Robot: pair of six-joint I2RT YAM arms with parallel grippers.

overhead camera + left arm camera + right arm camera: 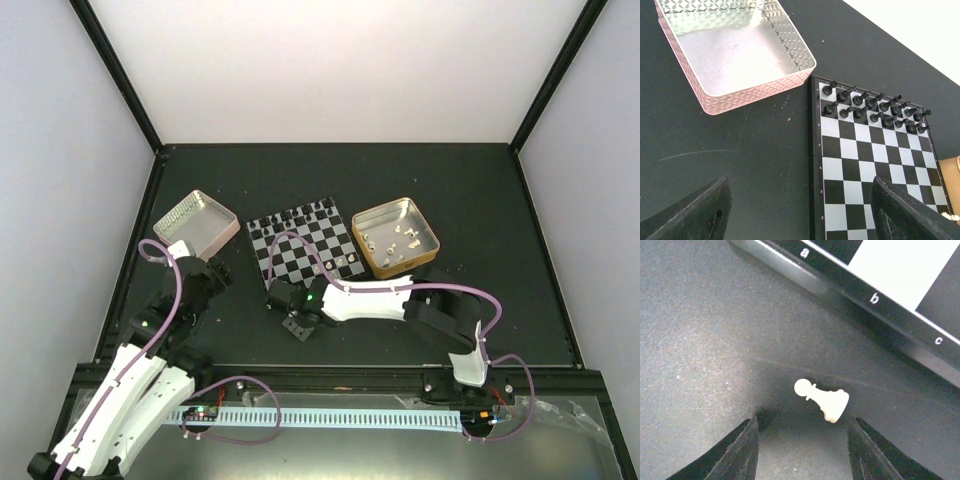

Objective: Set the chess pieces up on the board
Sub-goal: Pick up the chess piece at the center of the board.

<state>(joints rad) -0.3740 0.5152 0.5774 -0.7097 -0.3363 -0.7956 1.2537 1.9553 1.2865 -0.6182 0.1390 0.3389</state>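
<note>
Hovering my right fingers (735, 452) spread wide over a white pawn (822, 401). It's lying on its side on the tabletop (700, 340), just outside the chessboard (880, 315) edge by the a/b/c labels. The pawn sits between the two fingers, touching neither. My left fingers (695, 215) are also spread and grip nothing, up above the tabletop near the pale pink tin (740, 95) and the board's corner. Black pieces (875, 107) stand in two rows along the board's far edge. More white pieces (395, 238) are in the gold-rimmed tin (372, 262), right of the board.
</note>
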